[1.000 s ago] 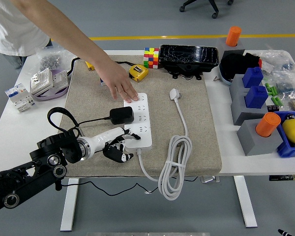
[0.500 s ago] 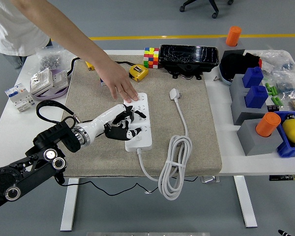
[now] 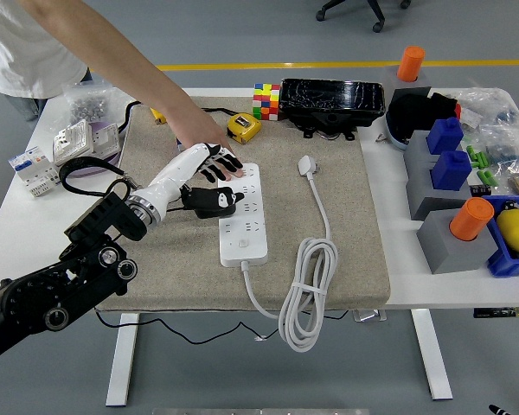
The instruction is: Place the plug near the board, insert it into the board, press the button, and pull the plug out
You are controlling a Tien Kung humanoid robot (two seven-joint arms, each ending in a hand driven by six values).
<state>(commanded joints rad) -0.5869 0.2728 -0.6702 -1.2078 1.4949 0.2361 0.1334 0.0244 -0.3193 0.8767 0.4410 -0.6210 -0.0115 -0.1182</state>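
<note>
The white power strip (image 3: 244, 226) lies lengthwise on the beige mat (image 3: 346, 251). A black plug adapter (image 3: 213, 201) sits at the strip's left edge, near its middle sockets, and its black cable runs off to the left. My left hand (image 3: 214, 162) hovers over the strip's far end, fingers spread and holding nothing, just beyond the adapter. A person's hand (image 3: 209, 145) reaches in from the top left and rests on the strip's far end, touching or nearly touching my fingers. The strip's own white plug (image 3: 307, 164) lies loose on the mat.
The strip's coiled white cord (image 3: 306, 294) hangs over the mat's near edge. A colour cube (image 3: 265, 100), a yellow tape measure (image 3: 242, 128) and a black case (image 3: 332, 104) stand at the back. Blue and grey holders and bins (image 3: 454, 186) crowd the right side. Wall sockets (image 3: 85, 143) lie far left.
My left hand has risen from the strip's near end, passed over the adapter and moved up to the far end beside the person's hand. The adapter stays on the strip.
</note>
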